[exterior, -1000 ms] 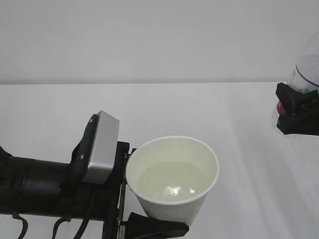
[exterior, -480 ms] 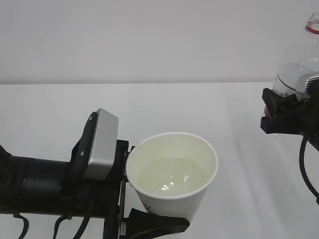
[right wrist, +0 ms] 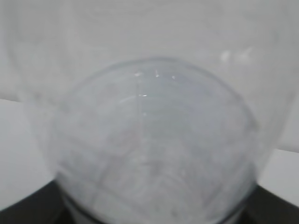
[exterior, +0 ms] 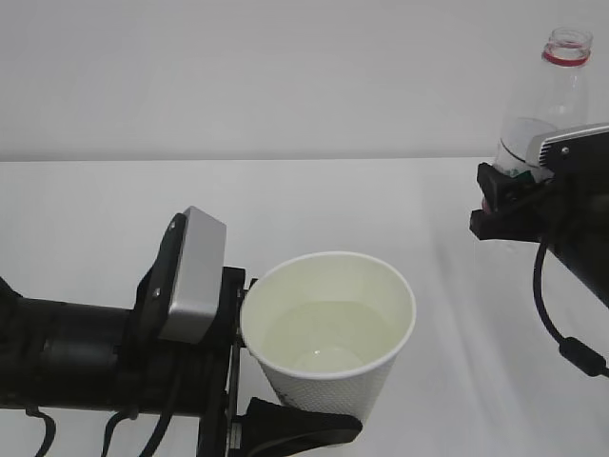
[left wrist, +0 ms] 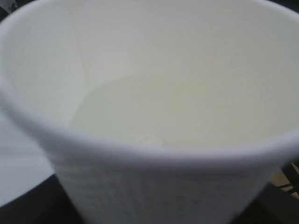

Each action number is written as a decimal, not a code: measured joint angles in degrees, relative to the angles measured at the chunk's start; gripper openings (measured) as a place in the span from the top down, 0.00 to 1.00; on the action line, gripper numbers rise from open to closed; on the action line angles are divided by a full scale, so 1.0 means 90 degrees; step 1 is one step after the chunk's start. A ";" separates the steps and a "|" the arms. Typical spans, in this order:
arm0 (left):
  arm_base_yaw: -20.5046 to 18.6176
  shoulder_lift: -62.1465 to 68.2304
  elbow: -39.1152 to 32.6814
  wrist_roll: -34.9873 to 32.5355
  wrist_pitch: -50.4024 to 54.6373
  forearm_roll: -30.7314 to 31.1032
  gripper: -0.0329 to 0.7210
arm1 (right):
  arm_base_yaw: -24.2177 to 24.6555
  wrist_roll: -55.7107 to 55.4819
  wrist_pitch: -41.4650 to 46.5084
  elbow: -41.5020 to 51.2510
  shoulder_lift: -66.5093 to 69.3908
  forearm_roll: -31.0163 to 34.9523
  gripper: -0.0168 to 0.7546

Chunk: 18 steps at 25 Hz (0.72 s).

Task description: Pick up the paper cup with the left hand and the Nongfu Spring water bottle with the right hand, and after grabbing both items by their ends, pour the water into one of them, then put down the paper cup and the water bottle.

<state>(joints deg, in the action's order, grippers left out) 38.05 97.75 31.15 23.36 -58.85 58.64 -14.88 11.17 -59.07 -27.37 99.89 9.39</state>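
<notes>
Swinging back from the right edge, the clear ribbed plastic Nongfu Spring water bottle (exterior: 550,109) now stands nearly upright, its capless red-ringed mouth on top, pinched around its body by the black right hand (exterior: 509,205) with the grey rounded plate. At lower left, the black left hand (exterior: 249,357) with the grey rectangular plate clamps the small white tapered paper cup (exterior: 328,338) held above the white table (exterior: 381,205). Clear water (exterior: 328,343) fills a good part of the cup's cream inside, also visible in the left wrist view (left wrist: 187,112).
</notes>
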 joint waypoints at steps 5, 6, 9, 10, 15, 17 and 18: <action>0.0000 0.0000 0.0000 0.0000 0.0000 0.0000 0.24 | 0.0000 -0.0049 0.0000 -0.0229 0.0365 0.0253 0.40; 0.0000 0.0000 0.0000 0.0000 0.0000 0.0000 0.24 | 0.0000 -0.0065 0.0000 -0.0267 0.0434 0.0264 0.40; 0.0000 0.0000 0.0000 0.0000 0.0000 0.0000 0.24 | 0.0000 -0.0104 -0.0003 -0.0419 0.0655 0.0278 0.40; 0.0000 0.0000 0.0000 0.0000 0.0000 0.0000 0.24 | 0.0000 -0.0118 -0.0003 -0.0461 0.0723 0.0291 0.40; 0.0000 0.0000 0.0000 0.0000 0.0000 0.0000 0.24 | 0.0000 -0.0272 -0.0028 -0.0698 0.1040 0.0291 0.40; 0.0000 0.0000 0.0000 0.0000 0.0000 0.0000 0.24 | 0.0000 -0.0323 -0.0059 -0.0795 0.1152 0.0291 0.40; 0.0000 0.0000 0.0000 0.0000 0.0000 0.0000 0.24 | 0.0000 -0.0338 -0.0085 -0.0827 0.1210 0.0291 0.40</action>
<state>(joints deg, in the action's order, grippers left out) 38.05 97.75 31.15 23.36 -58.85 58.64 -14.88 8.13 -59.84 -34.82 110.78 12.01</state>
